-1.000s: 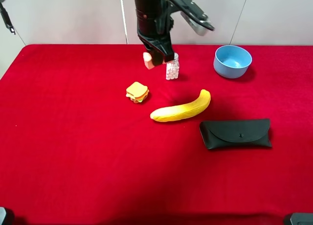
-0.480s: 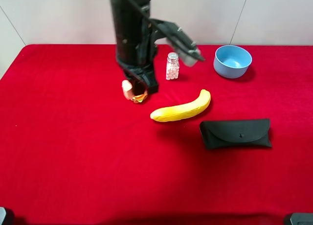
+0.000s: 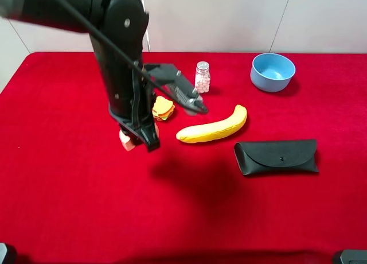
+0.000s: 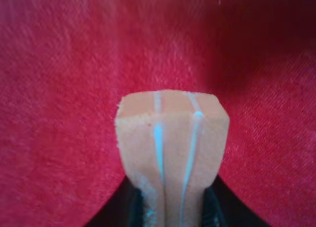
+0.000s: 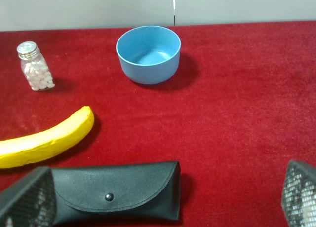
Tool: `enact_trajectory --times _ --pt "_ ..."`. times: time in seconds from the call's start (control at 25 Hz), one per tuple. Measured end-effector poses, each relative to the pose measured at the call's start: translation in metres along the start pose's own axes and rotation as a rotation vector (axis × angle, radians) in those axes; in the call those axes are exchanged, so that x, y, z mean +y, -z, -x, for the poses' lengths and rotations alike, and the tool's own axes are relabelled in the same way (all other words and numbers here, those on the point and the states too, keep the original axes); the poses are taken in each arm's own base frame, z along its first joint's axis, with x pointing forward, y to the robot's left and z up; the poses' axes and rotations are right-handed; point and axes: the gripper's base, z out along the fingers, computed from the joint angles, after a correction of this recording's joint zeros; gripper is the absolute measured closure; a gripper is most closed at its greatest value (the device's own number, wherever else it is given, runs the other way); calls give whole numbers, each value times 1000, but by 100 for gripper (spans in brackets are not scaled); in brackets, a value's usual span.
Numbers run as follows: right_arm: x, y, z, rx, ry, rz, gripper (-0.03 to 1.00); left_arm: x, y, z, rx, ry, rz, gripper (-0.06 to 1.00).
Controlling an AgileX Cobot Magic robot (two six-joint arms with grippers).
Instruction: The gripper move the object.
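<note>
My left gripper (image 3: 136, 139) is shut on the object (image 3: 125, 141), a small cream block with pinkish-orange edges. It holds the block low over the red cloth, in front and to the left of the toy sandwich (image 3: 163, 108). I cannot tell whether the block touches the cloth. In the left wrist view the block (image 4: 170, 138) fills the middle, pinched at its base between the dark fingers (image 4: 132, 209) of the left gripper (image 4: 172, 209). My right gripper (image 5: 163, 202) is open and empty, its fingertips (image 5: 24, 197) wide apart, short of the black case.
A yellow banana (image 3: 213, 126) lies right of the left arm. A black glasses case (image 3: 276, 156) lies at the front right. A pill bottle (image 3: 202, 77) and a blue bowl (image 3: 272, 72) stand at the back. The red tablecloth (image 3: 69, 206) covers the table.
My left arm has swung from the back by the pill bottle to the front left, past the sandwich, carrying the block down towards the cloth.
</note>
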Motion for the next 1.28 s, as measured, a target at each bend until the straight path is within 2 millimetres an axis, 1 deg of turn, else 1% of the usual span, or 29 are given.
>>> enact_trajectory --times 0.28,0.6,1.04,1.28 --pt "0 0 0 0 0 0 27 -4 -28 -17 -16 43 -1 73" --pt "0 0 0 0 0 0 27 -7 -50 -30 -82 63 8 73" --pt "0 0 0 0 0 0 27 -11 -70 -45 -166 89 16 73" --pt "0 0 0 0 0 0 27 -12 -77 -50 -196 97 19 73"
